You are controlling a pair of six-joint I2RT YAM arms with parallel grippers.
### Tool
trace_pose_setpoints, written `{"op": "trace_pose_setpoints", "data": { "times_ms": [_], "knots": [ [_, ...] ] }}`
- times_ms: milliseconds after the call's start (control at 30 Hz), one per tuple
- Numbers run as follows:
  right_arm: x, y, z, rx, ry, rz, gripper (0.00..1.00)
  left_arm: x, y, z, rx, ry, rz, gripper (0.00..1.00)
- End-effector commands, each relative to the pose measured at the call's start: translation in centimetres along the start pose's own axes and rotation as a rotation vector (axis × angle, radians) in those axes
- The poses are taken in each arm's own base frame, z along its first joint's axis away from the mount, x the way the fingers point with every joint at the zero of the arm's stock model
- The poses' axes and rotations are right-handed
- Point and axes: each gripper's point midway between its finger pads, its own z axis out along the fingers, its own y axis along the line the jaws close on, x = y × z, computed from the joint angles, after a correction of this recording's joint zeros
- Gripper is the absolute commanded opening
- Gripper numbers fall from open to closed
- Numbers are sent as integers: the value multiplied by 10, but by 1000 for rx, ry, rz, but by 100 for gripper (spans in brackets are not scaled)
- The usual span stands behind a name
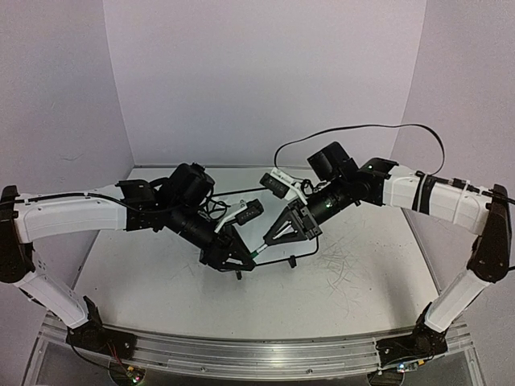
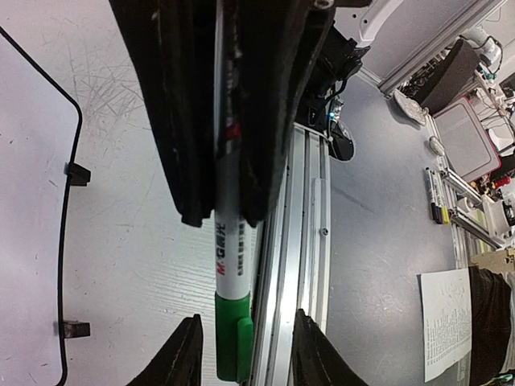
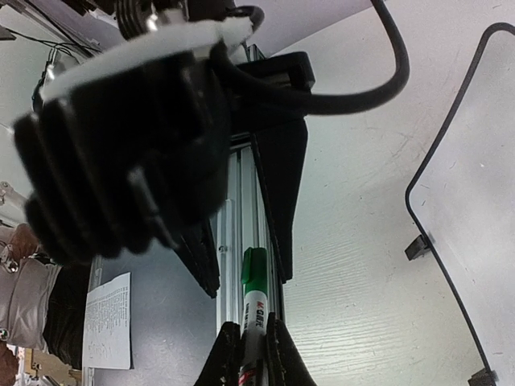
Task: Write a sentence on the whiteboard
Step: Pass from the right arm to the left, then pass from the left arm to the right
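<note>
A white marker (image 2: 229,265) with a green cap (image 2: 233,342) is pinched by its barrel in my right gripper (image 3: 253,358), which is shut on it. The capped end (image 3: 254,269) points toward my left gripper (image 2: 245,354), whose fingers (image 2: 185,358) stand open on either side of the cap without touching it. Both grippers meet above the table's middle, left gripper (image 1: 244,261) facing right gripper (image 1: 272,239). The whiteboard (image 2: 32,201) lies flat beside them, its black rim (image 3: 438,245) and two feet showing. The sentence is out of view; the visible board surface is blank.
An aluminium rail (image 2: 302,241) runs along the table's near edge. Faint grey scribbles (image 1: 342,269) mark the tabletop at right. A black cable (image 1: 362,129) loops above the right arm. Purple walls enclose the back and sides. A sheet of paper (image 2: 447,322) lies beyond the rail.
</note>
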Motion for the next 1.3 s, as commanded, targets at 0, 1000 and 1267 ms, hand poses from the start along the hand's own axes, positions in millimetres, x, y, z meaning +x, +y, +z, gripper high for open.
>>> {"op": "trace_pose_setpoints", "data": {
  "times_ms": [0,1000,1267],
  "knots": [
    [-20,15,-12,7,-69,-70,0,-13,-6,2,39,-30,20,38],
    [-18,13,-8,-10,-64,-71,0,-18,1,-6,-30,-61,35,10],
    [-18,12,-8,-1,-65,-68,0,-23,-1,-12,-48,-79,45,33]
  ]
}}
